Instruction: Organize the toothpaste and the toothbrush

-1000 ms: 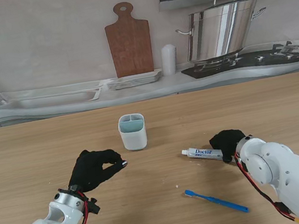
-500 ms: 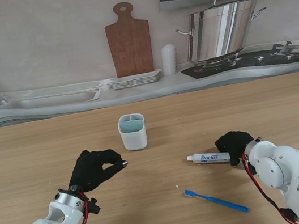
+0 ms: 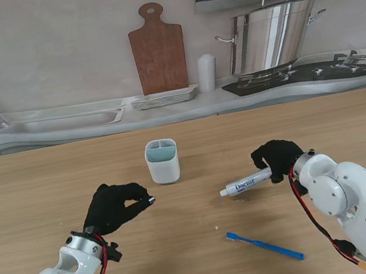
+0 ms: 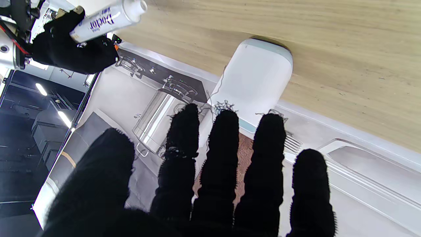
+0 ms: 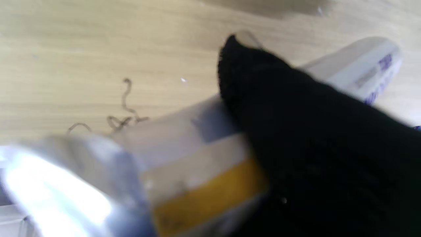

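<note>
Step in hand, as I judge it: the pick-up of the toothpaste (image 3: 247,184). My right hand (image 3: 278,157) is clamped on the tail end of the tube, which tilts with its cap end pointing left and toward me; a shadow under the cap suggests it is clear of the bench (image 3: 50,180), though I cannot confirm the gap. The holder (image 3: 162,161) stands upright at mid-bench, to the left of the tube and a little farther from me, its compartments open at the top. The toothbrush (image 3: 264,245) lies flat on the bench nearer to me than the tube, untouched and well apart from both hands. My left hand (image 3: 116,206) hovers to the left of the holder, carrying nothing; in the stand view the fingers look curled with thumb and fingertip close together, while its wrist view shows the fingers (image 4: 222,158) spread, so I record it as empty and loosely apart. Next move, in my judgement: raise the tube, turn it upright, carry it over the holder and lower it into one compartment without knocking the rim. Limits of view: the right wrist picture is badly blurred, and the glove covers part of the tube, so I cannot read how the fingers sit around it. Both compartments look free; the divider is visible.
</note>
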{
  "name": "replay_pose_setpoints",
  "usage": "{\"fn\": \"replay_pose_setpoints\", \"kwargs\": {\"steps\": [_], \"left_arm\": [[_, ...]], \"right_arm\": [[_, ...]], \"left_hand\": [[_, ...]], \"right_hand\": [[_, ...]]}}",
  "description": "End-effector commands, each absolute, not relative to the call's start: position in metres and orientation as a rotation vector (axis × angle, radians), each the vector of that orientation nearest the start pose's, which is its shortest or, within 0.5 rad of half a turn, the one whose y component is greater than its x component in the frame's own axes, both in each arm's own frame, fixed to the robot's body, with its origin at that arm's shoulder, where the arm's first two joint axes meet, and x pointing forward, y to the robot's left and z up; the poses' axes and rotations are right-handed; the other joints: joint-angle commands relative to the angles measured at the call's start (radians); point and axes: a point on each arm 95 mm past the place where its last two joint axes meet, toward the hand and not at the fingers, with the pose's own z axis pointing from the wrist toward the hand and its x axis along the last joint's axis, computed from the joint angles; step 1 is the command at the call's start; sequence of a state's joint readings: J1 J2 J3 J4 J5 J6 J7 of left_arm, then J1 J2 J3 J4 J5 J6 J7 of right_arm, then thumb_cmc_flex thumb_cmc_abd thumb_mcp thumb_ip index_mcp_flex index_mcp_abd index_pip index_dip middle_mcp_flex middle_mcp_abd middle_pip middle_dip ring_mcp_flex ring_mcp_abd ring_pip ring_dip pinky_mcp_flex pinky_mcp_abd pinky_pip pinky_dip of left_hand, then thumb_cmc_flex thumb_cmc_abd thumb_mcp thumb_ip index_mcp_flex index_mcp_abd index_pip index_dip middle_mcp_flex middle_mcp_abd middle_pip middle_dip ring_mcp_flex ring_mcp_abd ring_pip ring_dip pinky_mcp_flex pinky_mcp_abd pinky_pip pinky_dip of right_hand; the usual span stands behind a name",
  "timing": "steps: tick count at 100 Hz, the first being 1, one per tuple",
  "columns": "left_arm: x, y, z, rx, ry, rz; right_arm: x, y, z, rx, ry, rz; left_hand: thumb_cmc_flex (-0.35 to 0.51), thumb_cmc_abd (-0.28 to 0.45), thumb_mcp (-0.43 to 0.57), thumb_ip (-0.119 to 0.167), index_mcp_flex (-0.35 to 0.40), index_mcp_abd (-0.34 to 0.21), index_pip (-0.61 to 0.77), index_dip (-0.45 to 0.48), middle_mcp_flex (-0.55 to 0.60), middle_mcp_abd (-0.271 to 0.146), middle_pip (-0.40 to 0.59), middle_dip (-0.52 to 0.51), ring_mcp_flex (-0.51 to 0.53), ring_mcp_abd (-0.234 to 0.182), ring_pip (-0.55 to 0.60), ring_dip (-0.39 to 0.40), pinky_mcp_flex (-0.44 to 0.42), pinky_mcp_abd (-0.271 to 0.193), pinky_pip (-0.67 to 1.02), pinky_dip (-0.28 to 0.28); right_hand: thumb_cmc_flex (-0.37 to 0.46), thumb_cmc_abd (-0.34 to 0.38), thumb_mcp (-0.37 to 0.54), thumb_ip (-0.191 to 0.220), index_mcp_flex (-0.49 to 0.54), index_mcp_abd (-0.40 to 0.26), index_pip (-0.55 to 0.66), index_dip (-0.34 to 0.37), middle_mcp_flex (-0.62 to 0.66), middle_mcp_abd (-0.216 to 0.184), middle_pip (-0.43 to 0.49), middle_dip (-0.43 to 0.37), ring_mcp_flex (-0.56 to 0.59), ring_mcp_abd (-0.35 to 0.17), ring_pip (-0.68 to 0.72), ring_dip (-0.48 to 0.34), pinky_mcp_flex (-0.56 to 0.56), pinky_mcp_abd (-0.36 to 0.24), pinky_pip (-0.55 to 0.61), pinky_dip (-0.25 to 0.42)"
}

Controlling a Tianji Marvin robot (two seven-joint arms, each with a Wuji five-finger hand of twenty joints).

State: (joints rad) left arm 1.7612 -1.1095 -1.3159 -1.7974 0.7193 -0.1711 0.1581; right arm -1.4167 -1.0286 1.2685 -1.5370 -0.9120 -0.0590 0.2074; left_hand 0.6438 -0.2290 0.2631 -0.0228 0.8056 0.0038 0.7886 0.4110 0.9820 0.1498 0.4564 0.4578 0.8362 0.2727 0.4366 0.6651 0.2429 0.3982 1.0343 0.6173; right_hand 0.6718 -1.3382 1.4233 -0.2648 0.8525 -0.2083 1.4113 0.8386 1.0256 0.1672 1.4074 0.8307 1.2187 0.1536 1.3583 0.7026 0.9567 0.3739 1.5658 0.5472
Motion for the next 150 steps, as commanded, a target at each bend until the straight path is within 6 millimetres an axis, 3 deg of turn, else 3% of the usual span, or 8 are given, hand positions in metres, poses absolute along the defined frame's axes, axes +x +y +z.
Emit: {"fn": "replay_pose_setpoints", "kwargs": {"steps": [1,34,60,97,135,150], "left_arm": [[0.349,-0.009,-0.288,-1.319,1.231,-1.926],[0.348,-0.001,-0.286,-1.322,1.198,-1.917],[0.349,0.008,-0.285,-1.327,1.157,-1.907],[0.353,0.017,-0.283,-1.325,1.099,-1.899],[0.363,0.016,-0.280,-1.315,1.054,-1.932],[0.364,0.017,-0.280,-1.322,1.057,-1.936]], "right_arm": [[0.454,-0.033,-0.268,1.234,1.573,1.410],[0.467,0.006,-0.217,1.119,1.501,1.527],[0.483,0.040,-0.192,1.049,1.469,1.566],[0.513,0.078,-0.182,1.063,1.465,1.576],[0.532,0.098,-0.184,1.031,1.519,1.545],[0.538,0.103,-0.183,0.997,1.547,1.527]], "left_hand": [[-0.006,0.012,0.000,0.035,-0.017,-0.020,0.004,-0.008,0.033,-0.011,0.007,-0.013,0.021,-0.018,0.015,0.014,-0.006,0.024,0.000,0.017],[-0.005,0.010,0.000,0.035,-0.019,-0.018,0.003,-0.009,0.027,-0.010,0.005,-0.014,0.015,-0.018,0.011,0.013,-0.006,0.024,0.000,0.017],[-0.003,0.007,0.002,0.035,-0.027,-0.016,-0.004,-0.011,0.015,-0.008,-0.002,-0.017,0.001,-0.019,0.002,0.008,-0.007,0.021,0.000,0.016],[-0.006,0.013,0.007,0.037,-0.066,0.006,-0.033,-0.015,-0.042,-0.001,-0.021,-0.028,-0.055,-0.017,-0.030,-0.009,-0.014,0.005,-0.004,0.012],[-0.020,0.042,-0.034,0.051,-0.317,0.047,-0.201,-0.038,-0.366,0.019,-0.102,-0.082,-0.316,-0.016,-0.150,-0.107,-0.146,-0.030,-0.130,-0.055],[-0.016,0.047,-0.048,0.055,-0.325,0.044,-0.207,-0.039,-0.392,0.022,-0.096,-0.088,-0.329,-0.010,-0.144,-0.116,-0.152,-0.024,-0.142,-0.061]], "right_hand": [[0.087,0.118,0.065,0.004,0.064,-0.113,0.062,0.001,-0.028,0.045,0.020,0.016,0.044,-0.116,0.031,0.032,0.008,-0.002,0.003,0.012],[0.050,0.132,0.051,-0.007,0.035,-0.115,0.048,-0.033,-0.030,0.043,0.005,0.015,0.054,-0.123,-0.006,0.041,0.019,-0.018,-0.001,0.014],[0.030,0.123,0.061,-0.018,0.022,-0.109,0.062,-0.080,-0.025,0.044,0.003,0.006,0.060,-0.122,-0.015,0.048,0.021,-0.020,-0.002,0.016],[0.031,0.105,0.073,-0.025,0.027,-0.108,0.069,-0.091,-0.019,0.044,0.006,-0.001,0.062,-0.116,-0.012,0.045,0.017,-0.018,0.004,0.016],[0.040,0.094,0.081,-0.024,0.029,-0.094,0.075,-0.099,-0.017,0.055,0.012,-0.006,0.063,-0.106,0.000,0.037,0.008,-0.011,0.015,0.019],[0.041,0.091,0.083,-0.024,0.029,-0.090,0.079,-0.103,-0.016,0.058,0.014,-0.008,0.062,-0.104,0.006,0.032,0.006,-0.010,0.021,0.019]]}}
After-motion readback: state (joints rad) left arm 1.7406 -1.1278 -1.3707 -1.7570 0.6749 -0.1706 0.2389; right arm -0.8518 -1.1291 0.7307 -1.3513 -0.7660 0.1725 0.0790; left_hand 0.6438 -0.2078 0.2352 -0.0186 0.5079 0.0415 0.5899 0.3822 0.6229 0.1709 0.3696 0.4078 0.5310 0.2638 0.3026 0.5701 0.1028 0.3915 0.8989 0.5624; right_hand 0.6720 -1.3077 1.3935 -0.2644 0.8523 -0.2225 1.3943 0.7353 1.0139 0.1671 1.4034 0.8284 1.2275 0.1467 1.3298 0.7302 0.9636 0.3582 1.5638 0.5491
